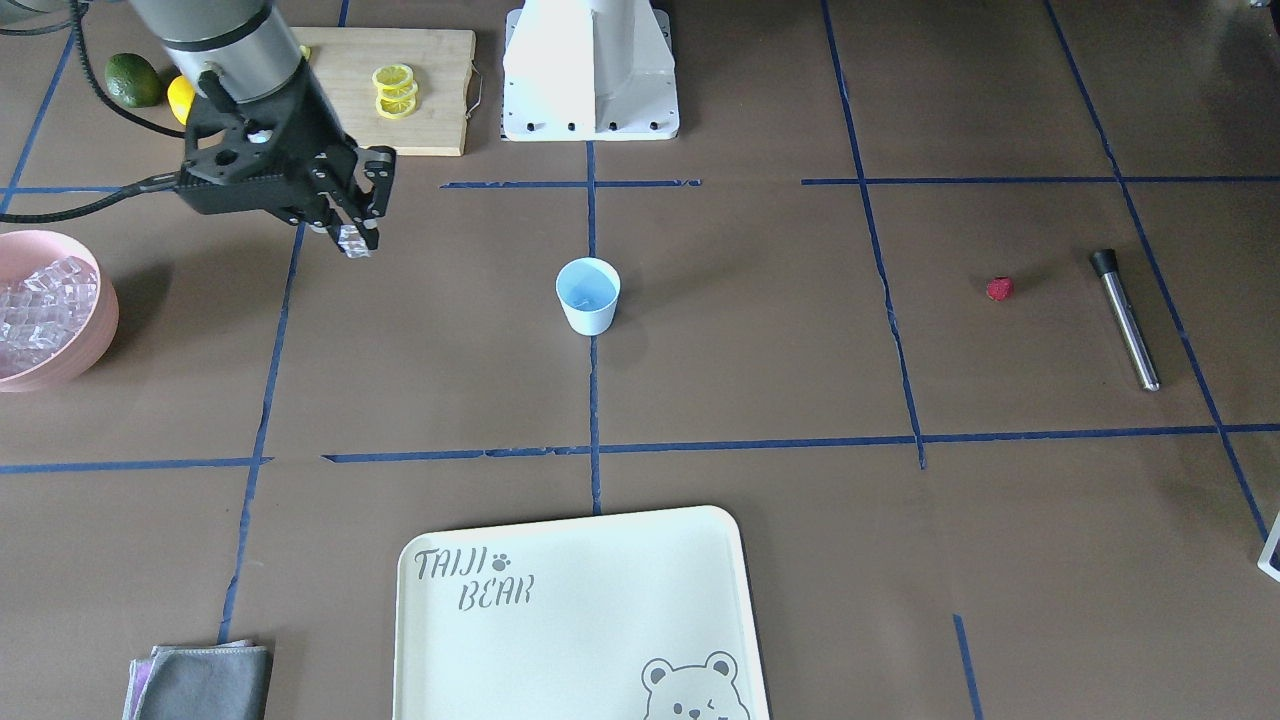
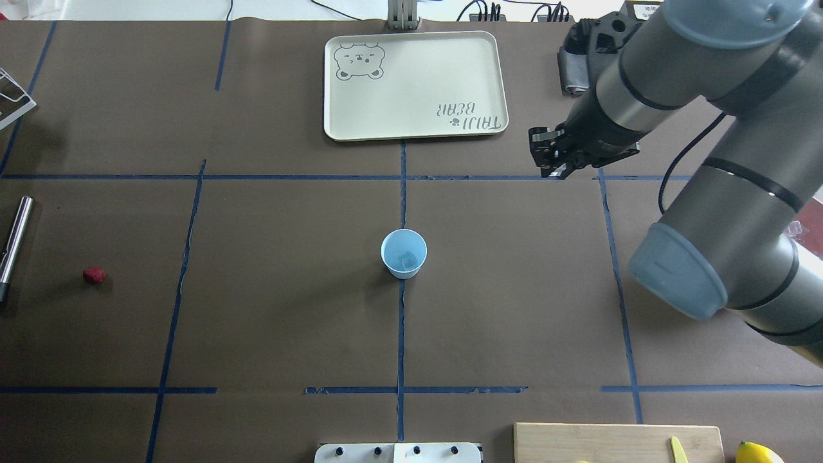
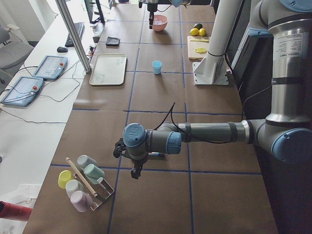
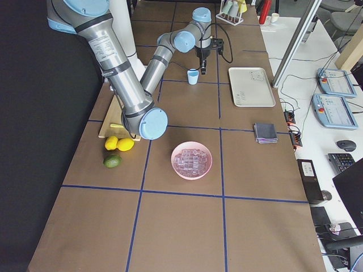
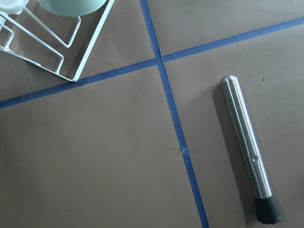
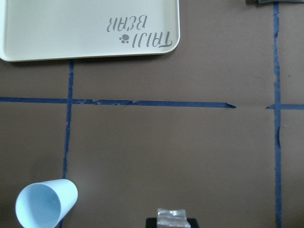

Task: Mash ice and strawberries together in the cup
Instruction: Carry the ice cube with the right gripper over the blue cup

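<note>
The light-blue cup (image 1: 588, 295) stands upright at the table's middle; it also shows in the overhead view (image 2: 404, 253) and the right wrist view (image 6: 45, 204). A faint clear cube seems to lie in it. My right gripper (image 1: 352, 243) is shut on one clear ice cube (image 6: 172, 217), held above the table between the cup and the pink bowl (image 1: 95, 345) of ice (image 1: 40, 305). The red strawberry (image 1: 999, 289) lies far off by the steel muddler (image 1: 1125, 318). My left gripper (image 3: 135, 171) hangs over the muddler (image 5: 247, 147); I cannot tell whether it is open.
A cream tray (image 1: 700, 560) lies at the operators' side. A wooden board (image 1: 440, 80) with lemon slices (image 1: 395, 90), an avocado (image 1: 133, 80) and two lemons sit by the robot base. A grey cloth (image 1: 205, 682) and a cup rack (image 3: 85, 183) are at the ends.
</note>
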